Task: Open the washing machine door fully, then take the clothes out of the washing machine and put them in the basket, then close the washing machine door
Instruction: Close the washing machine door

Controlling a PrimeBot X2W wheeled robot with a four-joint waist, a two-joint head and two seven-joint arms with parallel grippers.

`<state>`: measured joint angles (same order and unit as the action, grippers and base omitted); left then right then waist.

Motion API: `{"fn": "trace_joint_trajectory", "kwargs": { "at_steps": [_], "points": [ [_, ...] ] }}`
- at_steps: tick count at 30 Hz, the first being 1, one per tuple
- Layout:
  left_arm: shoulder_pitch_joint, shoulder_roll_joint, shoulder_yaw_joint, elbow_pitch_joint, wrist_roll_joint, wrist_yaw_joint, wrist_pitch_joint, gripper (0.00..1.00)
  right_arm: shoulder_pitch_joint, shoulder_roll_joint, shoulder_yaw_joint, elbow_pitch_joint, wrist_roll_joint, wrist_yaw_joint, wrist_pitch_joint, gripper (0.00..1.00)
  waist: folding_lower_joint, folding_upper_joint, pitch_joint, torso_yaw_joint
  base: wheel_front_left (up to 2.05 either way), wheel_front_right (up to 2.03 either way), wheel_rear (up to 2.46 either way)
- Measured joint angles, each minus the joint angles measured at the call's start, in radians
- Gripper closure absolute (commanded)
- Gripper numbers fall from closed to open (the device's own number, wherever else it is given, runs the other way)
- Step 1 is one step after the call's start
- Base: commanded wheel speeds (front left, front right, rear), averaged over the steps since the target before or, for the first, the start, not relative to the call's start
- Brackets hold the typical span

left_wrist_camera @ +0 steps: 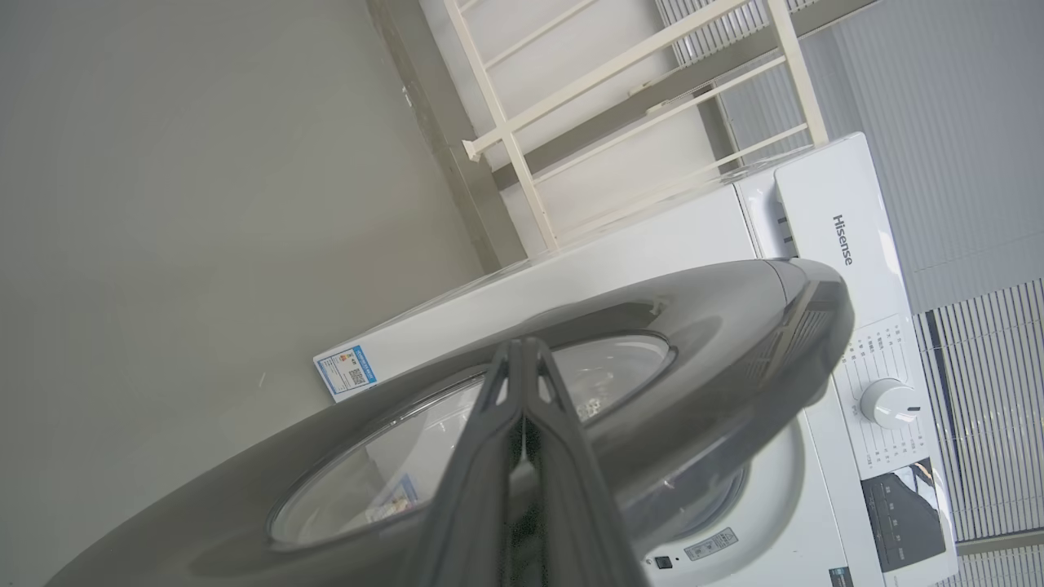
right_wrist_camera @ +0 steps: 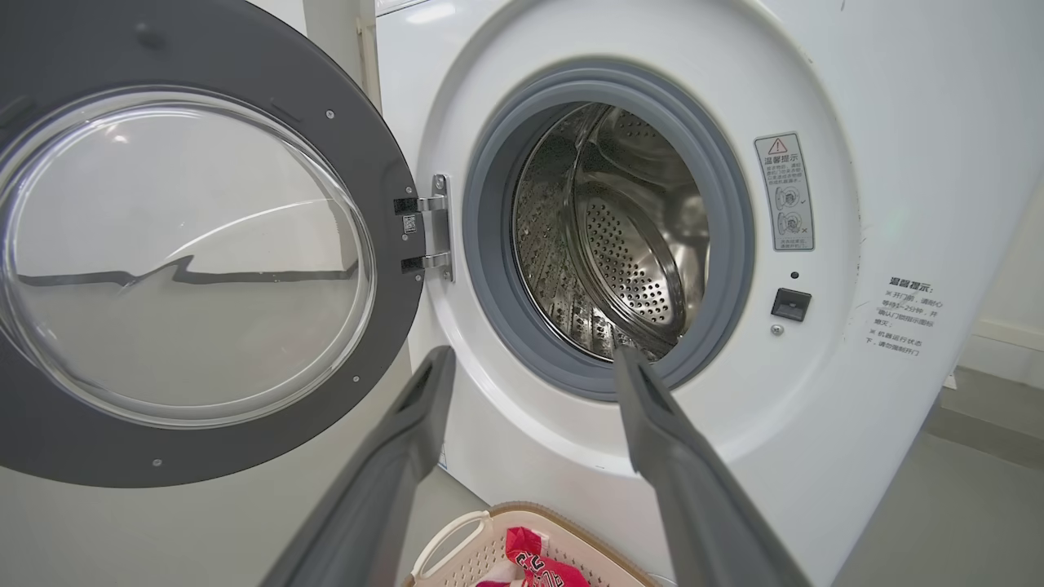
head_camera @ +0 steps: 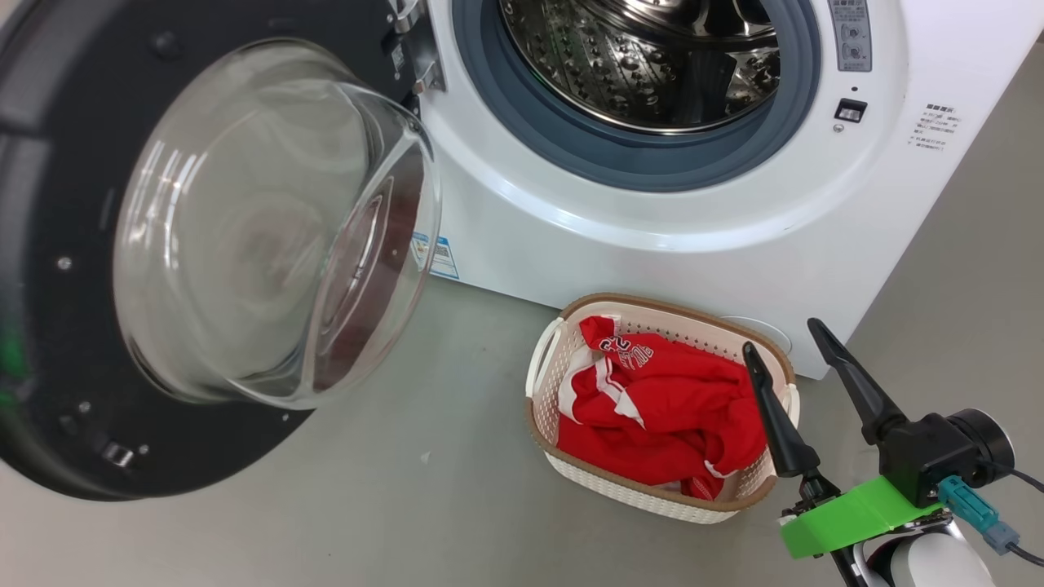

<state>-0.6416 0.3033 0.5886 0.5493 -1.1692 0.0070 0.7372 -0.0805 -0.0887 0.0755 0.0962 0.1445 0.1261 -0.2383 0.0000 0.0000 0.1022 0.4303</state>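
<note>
The clothes (head_camera: 652, 399) lie in the basket (head_camera: 628, 489), so our right gripper (head_camera: 779, 334) hangs wide, our left gripper (left_wrist_camera: 522, 346) pinched together at the door (left_wrist_camera: 718, 326), likely for closing.

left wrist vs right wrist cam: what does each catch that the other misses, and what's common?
Left wrist extras: shut left tool, round white control knob, cream barred rack. Right wrist extras: open right tool, studded steel drum, grey rubber ring, small cream plastic basket holding bright red fabric clothes. Shared: big white boxy washing machine, its open round black-rimmed glass door.
</note>
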Motion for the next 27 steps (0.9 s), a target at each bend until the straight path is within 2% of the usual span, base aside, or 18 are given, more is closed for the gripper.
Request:
{"fn": "trace_joint_trajectory", "kwargs": {
  "at_steps": [12,27],
  "points": [
    [0.089,-0.084,-0.015,-0.171,-0.038,0.003,0.063,1.00,0.000,0.007,0.000,0.012,0.000,0.000,-0.009,0.00,0.0000,0.0000,-0.011,0.000,0.00,0.00,0.00],
    [0.167,-0.204,-0.057,-0.416,-0.076,0.091,0.122,1.00,0.000,0.018,-0.005,0.035,0.006,0.000,-0.013,0.00,0.0000,0.0000,-0.005,-0.034,0.00,0.00,0.00]
  ]
}}
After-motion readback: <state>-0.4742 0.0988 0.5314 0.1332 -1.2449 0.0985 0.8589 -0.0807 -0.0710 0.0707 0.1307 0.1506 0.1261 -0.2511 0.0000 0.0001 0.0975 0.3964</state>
